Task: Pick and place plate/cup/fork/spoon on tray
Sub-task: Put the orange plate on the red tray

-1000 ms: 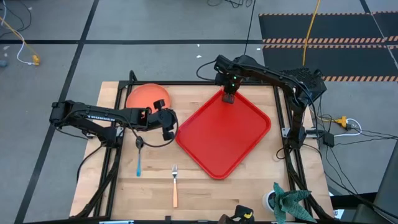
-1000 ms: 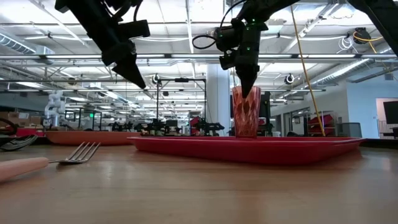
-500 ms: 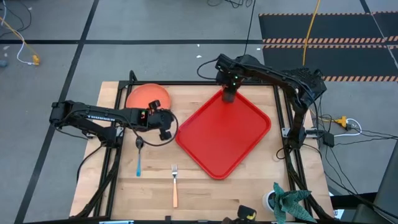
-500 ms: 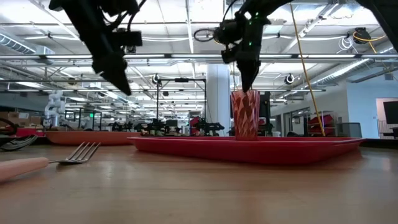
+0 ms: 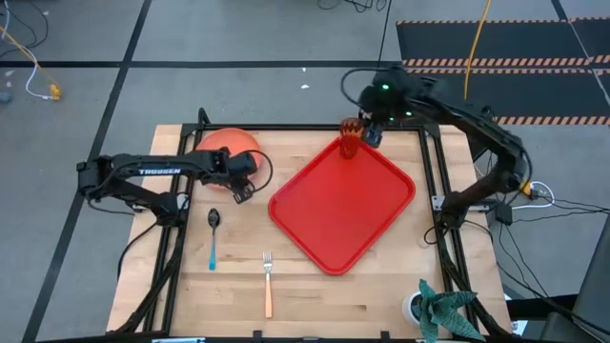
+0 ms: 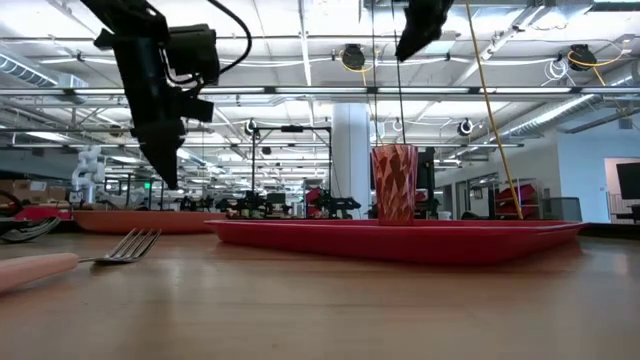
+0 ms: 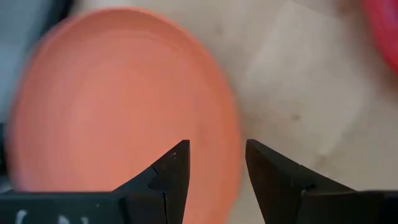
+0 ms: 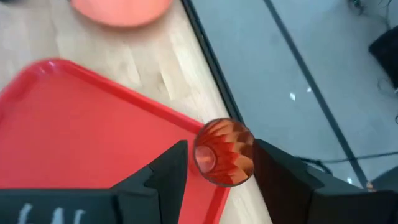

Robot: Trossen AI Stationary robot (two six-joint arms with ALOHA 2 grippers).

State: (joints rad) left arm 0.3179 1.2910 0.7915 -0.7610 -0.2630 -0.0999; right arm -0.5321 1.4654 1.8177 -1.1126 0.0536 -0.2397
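Note:
The amber cup (image 5: 350, 143) stands upright on its base in the far corner of the red tray (image 5: 343, 205). My right gripper (image 5: 374, 131) hangs open well above it and clear of it (image 6: 415, 30); in the right wrist view the cup (image 8: 224, 152) shows far below, between the fingers. My left gripper (image 5: 240, 186) is open above the table at the near right rim of the orange plate (image 7: 118, 99), which lies flat at the table's far left (image 5: 227, 143). The blue-handled spoon (image 5: 213, 238) and the orange-handled fork (image 5: 268, 286) lie flat on the wood near the front.
A black frame rail (image 5: 286, 126) runs along the table's far edge, just behind the plate and cup. A green-leaved object (image 5: 440, 310) sits at the near right corner. Bare wood lies between plate, spoon and tray.
My right gripper has opened, let go of the cup, and risen up and away toward the far right. The cup stays upright on the tray's far corner. My left gripper has moved toward the table's left and far edge, nearer the plate.

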